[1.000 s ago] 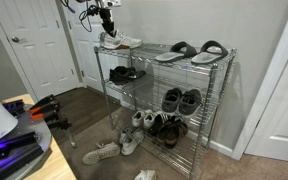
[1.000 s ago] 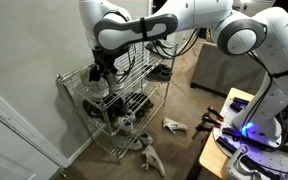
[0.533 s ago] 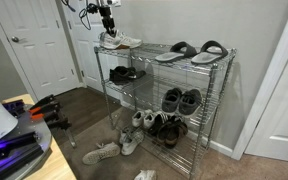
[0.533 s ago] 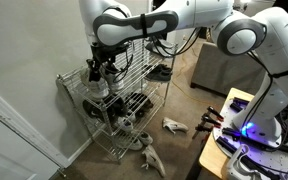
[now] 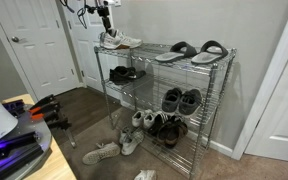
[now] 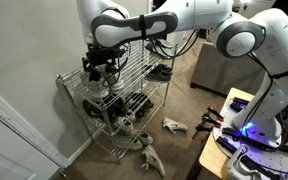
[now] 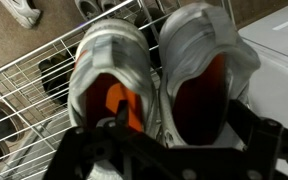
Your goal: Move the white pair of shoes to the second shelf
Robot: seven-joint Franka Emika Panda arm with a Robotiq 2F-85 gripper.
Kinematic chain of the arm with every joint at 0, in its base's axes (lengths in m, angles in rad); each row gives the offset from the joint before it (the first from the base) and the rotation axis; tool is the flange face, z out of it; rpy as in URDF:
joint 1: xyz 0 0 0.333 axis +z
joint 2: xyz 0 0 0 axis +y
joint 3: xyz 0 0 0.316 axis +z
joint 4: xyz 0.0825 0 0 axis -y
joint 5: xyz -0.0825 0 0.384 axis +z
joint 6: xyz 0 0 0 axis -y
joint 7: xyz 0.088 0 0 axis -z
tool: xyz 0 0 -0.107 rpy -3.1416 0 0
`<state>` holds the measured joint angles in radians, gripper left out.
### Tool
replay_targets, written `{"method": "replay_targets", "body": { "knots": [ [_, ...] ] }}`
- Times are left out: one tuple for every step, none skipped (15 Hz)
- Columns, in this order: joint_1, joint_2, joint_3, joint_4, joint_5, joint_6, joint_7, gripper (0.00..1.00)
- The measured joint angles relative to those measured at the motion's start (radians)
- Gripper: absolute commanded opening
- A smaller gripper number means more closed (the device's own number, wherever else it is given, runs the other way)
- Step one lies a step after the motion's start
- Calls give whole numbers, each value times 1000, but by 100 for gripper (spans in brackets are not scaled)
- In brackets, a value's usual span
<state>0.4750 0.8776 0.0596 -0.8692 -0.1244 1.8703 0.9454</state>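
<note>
Two white shoes parallel, toes toward fingers, heels away.

2 distant exterior views, both on wire rack; wrist view close above white shoes.

Slide sandals lie on the top tier. Loose sneakers lie on the carpet near a white door.

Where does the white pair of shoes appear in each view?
In an exterior view: the white pair of shoes, upper left, atop the wire rack.
In an exterior view: left of centre, atop that rack.
Wrist view: fills the middle.
Shared landmark: the wire rack.
</note>
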Motion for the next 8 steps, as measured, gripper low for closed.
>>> {"method": "replay_targets", "body": {
  "knots": [
    [3, 8, 1, 0, 0, 5, 15, 100],
    [6, 17, 1, -1, 0, 10, 26, 100],
    [8, 27, 0, -2, 0, 16, 32, 100],
    [9, 36, 0, -2, -1, 23, 33, 100],
    [9, 45, -1, -3, -1, 28, 33, 100],
    [8, 51, -1, -5, -1, 32, 33, 97],
    [8, 56, -1, -7, -1, 35, 32, 73],
    [7, 57, -1, -10, -1, 38, 30, 72]
  ]
}}
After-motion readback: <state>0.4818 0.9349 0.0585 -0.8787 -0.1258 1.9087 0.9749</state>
